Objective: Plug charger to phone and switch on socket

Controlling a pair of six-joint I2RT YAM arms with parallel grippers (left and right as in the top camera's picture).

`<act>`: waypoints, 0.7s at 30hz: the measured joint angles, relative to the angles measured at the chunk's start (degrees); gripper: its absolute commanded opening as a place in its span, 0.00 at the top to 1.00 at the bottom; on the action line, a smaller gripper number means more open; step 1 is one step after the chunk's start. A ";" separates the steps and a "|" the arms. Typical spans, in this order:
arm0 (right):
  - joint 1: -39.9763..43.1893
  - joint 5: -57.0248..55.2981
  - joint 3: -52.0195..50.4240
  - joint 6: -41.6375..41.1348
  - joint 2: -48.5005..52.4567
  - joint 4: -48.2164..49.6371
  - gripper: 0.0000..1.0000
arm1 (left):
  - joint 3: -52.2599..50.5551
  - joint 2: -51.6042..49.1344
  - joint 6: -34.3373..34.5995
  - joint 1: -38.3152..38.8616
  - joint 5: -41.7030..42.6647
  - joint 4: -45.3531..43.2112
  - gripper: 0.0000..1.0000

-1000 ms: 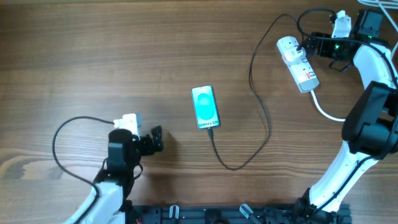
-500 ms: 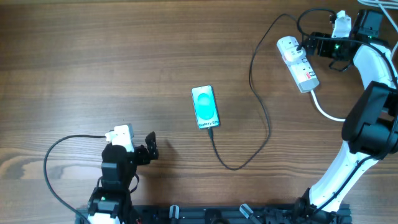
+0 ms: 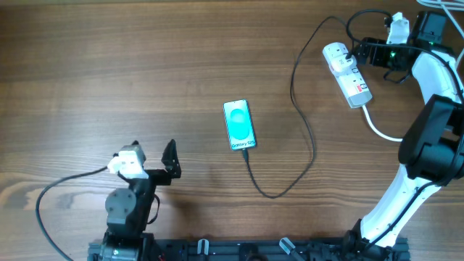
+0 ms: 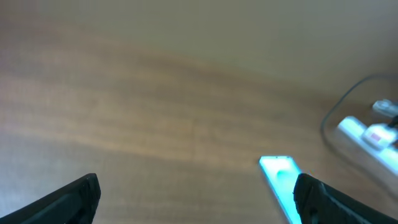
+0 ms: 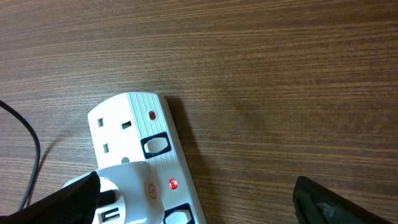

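While both arms held nothing, the phone [image 3: 239, 125] lay face up near the centre of the frame on the wooden table [image 3: 109, 72], its teal screen showing. The charger [image 3: 305, 138], a thin black cable, looped from the phone's lower edge up to the socket [image 3: 346, 75] at upper right. The right gripper [image 3: 360, 51] hovered just beside the socket, jaws spread wide. The left gripper [image 3: 172, 161], at lower left and well apart from the phone, likewise stood open.
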State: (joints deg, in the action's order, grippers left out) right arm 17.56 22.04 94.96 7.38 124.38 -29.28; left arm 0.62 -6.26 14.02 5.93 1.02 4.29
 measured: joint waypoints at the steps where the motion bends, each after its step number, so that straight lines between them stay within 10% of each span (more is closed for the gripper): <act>1: 0.00 -0.02 0.00 0.00 0.00 0.02 0.00 | 0.00 1.25 0.00 0.02 0.09 -0.02 0.00; 21: 0.00 0.00 0.00 0.00 0.00 0.02 0.00 | 0.00 5.49 0.00 0.76 0.15 -0.02 0.00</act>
State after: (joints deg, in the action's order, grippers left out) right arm 17.56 22.04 94.96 7.38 124.38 -29.26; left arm 0.62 -0.78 14.02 6.70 1.17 4.27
